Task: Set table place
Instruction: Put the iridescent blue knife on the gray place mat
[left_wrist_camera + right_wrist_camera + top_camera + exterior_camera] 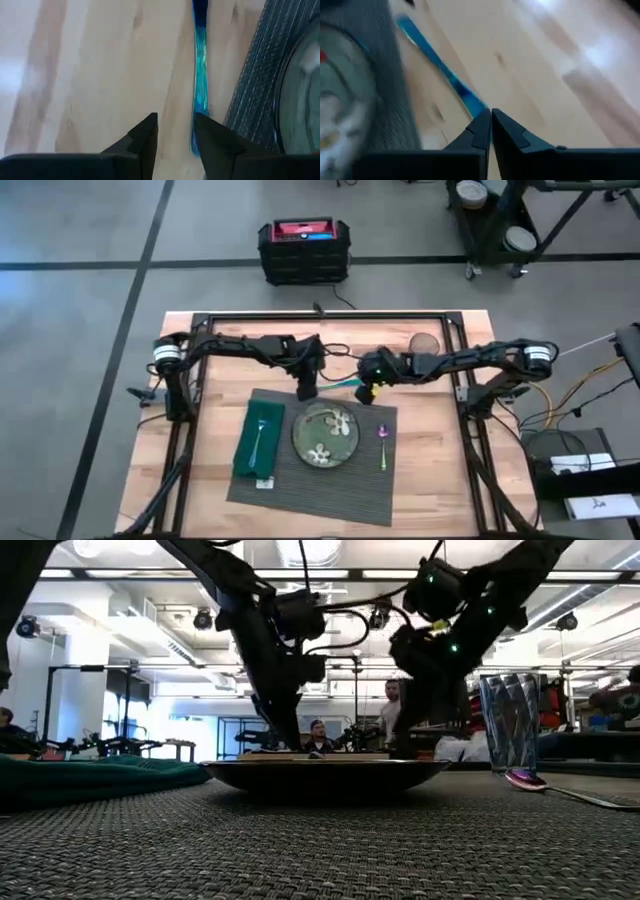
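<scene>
On the table point(430, 480) lies the place, a dark grey ribbed mat point(300, 495). It bears a flowered plate point(325, 435), a green napkin point(250, 442) with a fork on it, and a spoon point(382, 442). A shiny blue-teal utensil point(343, 380) lies past the mat's far edge, between my grippers. My left gripper point(175, 132) is slightly open over bare wood, one finger point(212, 137) close beside the utensil's end point(198, 100). My right gripper point(491, 117) is shut at the utensil's other end. My right gripper has the blue utensil's end point(474, 106) pinched between its two shut fingertips. The fingers slant down from the table's right side, roughly in line with the utensil. The rest of the utensil runs away low over the wood toward the mat's edge; whether it is lifted clear I cannot tell.
A clear drinking glass point(425, 343) stands at the far right of the table, also seen in the low view point(510, 720). Black frame rails point(320, 317) border the work area. A black and red case point(303, 250) sits on the floor beyond. People sit in the room behind.
</scene>
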Tool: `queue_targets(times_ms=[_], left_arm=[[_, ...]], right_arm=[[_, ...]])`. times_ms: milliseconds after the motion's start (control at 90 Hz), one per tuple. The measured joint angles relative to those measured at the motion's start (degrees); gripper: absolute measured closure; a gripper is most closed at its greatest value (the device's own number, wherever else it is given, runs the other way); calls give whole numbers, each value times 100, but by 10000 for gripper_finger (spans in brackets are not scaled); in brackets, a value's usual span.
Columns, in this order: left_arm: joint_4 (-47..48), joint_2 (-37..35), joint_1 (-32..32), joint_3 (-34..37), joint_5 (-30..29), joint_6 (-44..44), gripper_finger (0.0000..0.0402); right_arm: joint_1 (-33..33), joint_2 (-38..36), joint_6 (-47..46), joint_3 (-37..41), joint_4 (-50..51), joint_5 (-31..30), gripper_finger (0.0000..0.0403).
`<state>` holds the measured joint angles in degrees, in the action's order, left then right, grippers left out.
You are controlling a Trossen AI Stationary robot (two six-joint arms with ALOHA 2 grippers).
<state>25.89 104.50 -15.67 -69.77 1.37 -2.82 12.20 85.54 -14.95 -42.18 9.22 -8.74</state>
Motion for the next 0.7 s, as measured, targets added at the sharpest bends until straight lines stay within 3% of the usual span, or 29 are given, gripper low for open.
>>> queue_targets(times_ms=[211, 478, 700], left_arm=[[-603, 244, -51, 396, 94, 53, 289], [-1095, 259, -67, 795, 159, 291, 289], [-1130, 240, -67, 862, 480, 350, 289]], right_arm=[[-75, 475, -548, 188, -156, 135, 401], [-37, 1152, -204, 102, -1051, 79, 401], [146, 1284, 47, -210, -1510, -77, 401]])
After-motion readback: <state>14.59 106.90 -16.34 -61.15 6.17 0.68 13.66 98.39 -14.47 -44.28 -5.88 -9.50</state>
